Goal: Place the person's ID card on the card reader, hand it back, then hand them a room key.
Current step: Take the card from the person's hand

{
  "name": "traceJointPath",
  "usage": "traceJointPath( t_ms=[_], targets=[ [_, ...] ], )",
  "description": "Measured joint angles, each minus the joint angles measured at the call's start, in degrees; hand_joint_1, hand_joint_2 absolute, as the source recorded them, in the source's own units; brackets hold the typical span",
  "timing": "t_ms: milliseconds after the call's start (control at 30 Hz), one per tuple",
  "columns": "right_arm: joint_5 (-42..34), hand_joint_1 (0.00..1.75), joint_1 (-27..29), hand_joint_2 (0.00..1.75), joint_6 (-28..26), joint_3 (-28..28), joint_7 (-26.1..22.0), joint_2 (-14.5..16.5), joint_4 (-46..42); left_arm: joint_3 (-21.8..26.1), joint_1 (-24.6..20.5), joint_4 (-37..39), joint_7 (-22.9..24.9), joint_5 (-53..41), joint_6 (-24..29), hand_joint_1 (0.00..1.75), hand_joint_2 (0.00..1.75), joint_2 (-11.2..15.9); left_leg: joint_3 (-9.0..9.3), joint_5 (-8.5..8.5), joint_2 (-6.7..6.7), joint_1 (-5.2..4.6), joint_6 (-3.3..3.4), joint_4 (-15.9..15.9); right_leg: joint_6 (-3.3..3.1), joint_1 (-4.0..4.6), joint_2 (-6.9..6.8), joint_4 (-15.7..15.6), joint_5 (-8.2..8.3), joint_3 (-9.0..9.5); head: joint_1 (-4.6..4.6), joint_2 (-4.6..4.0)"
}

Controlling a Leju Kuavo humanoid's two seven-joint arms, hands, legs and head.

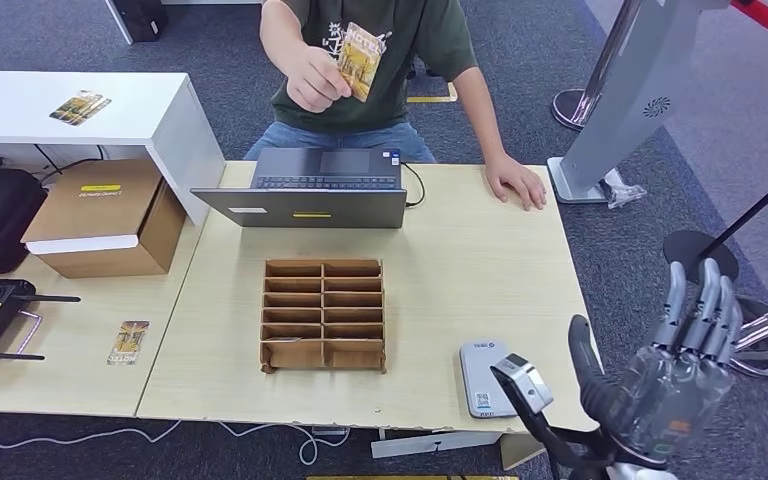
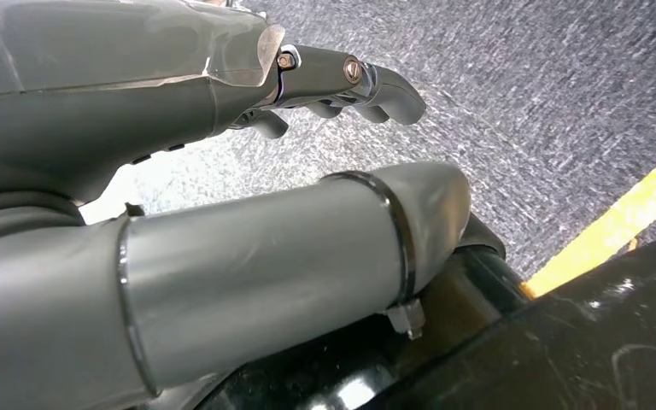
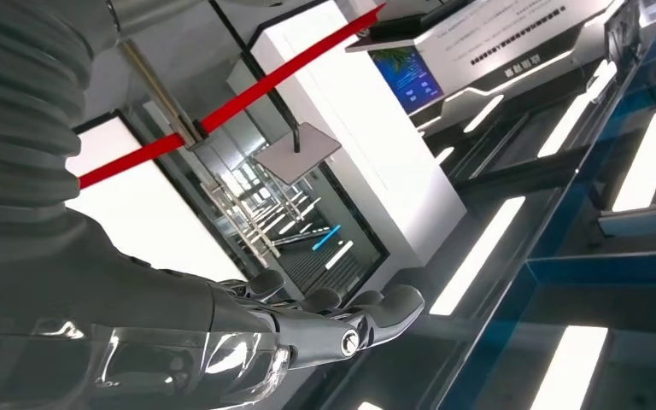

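Laptop (image 1: 310,190) stands between person (image 1: 380,60) and cardboard organizer (image 1: 323,315).

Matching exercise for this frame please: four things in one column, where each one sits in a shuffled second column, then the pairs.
Things:
1. Yellow hotel-print card
2. Grey flat card reader
3. Brown cardboard divider tray
4. Dark grey open laptop

Places:
A. Table's far edge, before the person
B. Held up in the person's hand
C. Table's near edge, by the raised right robot hand
D. Middle of the light wooden table

Pairs: 1-B, 2-C, 3-D, 4-A
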Motion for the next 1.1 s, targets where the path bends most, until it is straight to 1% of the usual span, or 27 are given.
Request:
traceJointPath(
  t_ms=[133, 333, 433, 567, 800, 1100],
  targets=[
    [0.0, 0.0, -5.03, 1.75, 0.47, 2.43, 2.51, -1.86, 1.9, -1.05, -0.09, 0.19, -0.31, -0.01, 0.09, 0.0, 0.0, 0.34, 0.0, 0.02, 0.01, 0.0, 0.01, 0.0, -0.01, 0.0, 0.02, 0.0, 0.03, 0.01, 0.0, 0.0],
    [-0.03, 0.0, -13.5, 1.75, 3.42, 7.42, 5.21, -5.43, 5.64, -2.73, -0.2, 0.87, -1.09, -0.01, 0.4, 0.0, 0.0, 0.89, 0.0, 0.1, 0.0, 0.0, 0.0, 0.0, 0.0, 0.0, 0.01, 0.01, 0.09, 0.01, 0.01, 0.0],
    [-0.33, 0.0, -17.47, 1.75, 6.02, 10.3, 5.63, -6.98, 8.13, -3.16, -0.27, 1.21, -1.56, -0.01, 0.5, 0.0, 0.0, 1.15, -0.01, 0.12, 0.01, 0.01, -0.02, 0.0, 0.0, 0.01, 0.04, 0.03, 0.11, -0.01, 0.01, 0.0],
    [-0.97, 0.0, -25.18, 1.75, 10.65, 14.35, 5.75, -8.5, 12.67, -4.49, -0.42, 1.62, -1.81, -0.01, 0.54, 0.0, 0.0, 1.47, 0.01, 0.19, 0.03, 0.01, -0.03, 0.01, -0.06, 0.01, 0.07, 0.04, 0.17, -0.04, 0.0, 0.0],
    [-4.39, 0.0, -36.92, 1.75, 17.53, 19.17, 5.46, -10.05, 22.02, -6.87, -0.56, 1.93, -1.79, -0.01, 0.14, 0.0, 0.0, 1.96, 0.01, 0.24, 0.02, 0.01, -0.03, 0.01, -0.04, 0.01, 0.06, 0.04, 0.24, -0.04, 0.0, 0.0],
    [-5.78, 0.0, -49.33, 1.75, 21.9, 22.83, 5.44, -10.44, 35.35, -9.71, -1.15, 2.27, -1.27, -0.01, -0.7, 0.0, 0.0, 2.43, -0.02, 0.28, 0.0, 0.0, -0.03, 0.02, -0.04, 0.0, 0.04, 0.04, 0.28, -0.05, 0.0, 0.0]
  ],
)
